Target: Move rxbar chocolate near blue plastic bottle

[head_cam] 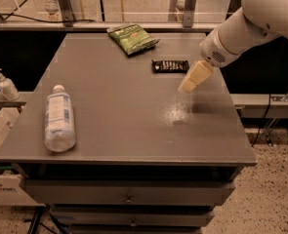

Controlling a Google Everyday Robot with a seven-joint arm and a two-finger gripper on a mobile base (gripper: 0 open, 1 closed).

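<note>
The rxbar chocolate (170,66) is a small flat black wrapper lying on the grey table (129,111), right of centre toward the back. The blue plastic bottle (59,126) lies on its side near the front left, white cap pointing away. My gripper (186,85) hangs from the white arm at the right, above the table, just right of and in front of the rxbar, not touching it. It holds nothing that I can see.
A green snack bag (132,38) lies at the back of the table behind the rxbar. A small white pump dispenser (5,85) stands on a ledge left of the table. Drawers run below the table's front edge.
</note>
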